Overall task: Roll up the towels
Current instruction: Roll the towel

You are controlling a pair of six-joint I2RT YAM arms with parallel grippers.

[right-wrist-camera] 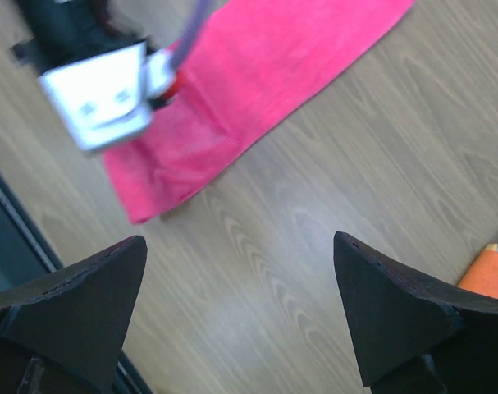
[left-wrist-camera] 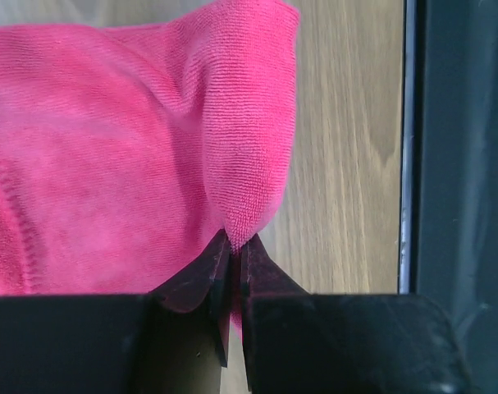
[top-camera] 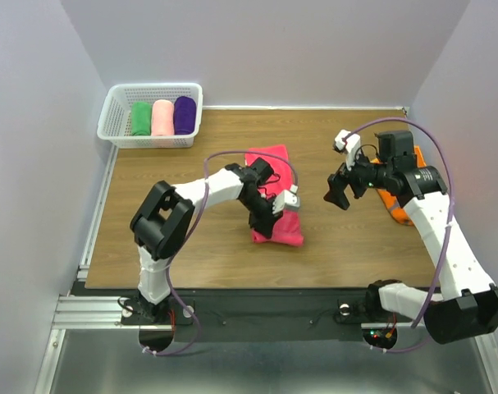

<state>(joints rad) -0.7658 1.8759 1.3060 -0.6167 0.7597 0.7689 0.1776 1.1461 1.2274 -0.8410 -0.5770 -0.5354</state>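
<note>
A wooden table (top-camera: 232, 258) seen from above, with two black-and-white robot arms mounted at its near edge. A plain hot-pink cloth towel (top-camera: 286, 226) lies near the middle of the table, long and narrow, running away from the arms, its near end bunched up. The left gripper (left-wrist-camera: 235, 246) is down at that near end, its two dark fingers closed tight on a raised pinch of the pink cloth's edge. The right gripper (right-wrist-camera: 239, 240) hangs above bare wood just right of the pink towel, its fingers spread wide and holding nothing. An orange cloth towel (top-camera: 394, 207) lies near the table's right edge, mostly hidden under the right arm. At the far left corner a white plastic basket (top-camera: 117, 107) holds three rolled towels side by side: green (top-camera: 140, 117), pale pink (top-camera: 162, 116), purple (top-camera: 184, 114).
</note>
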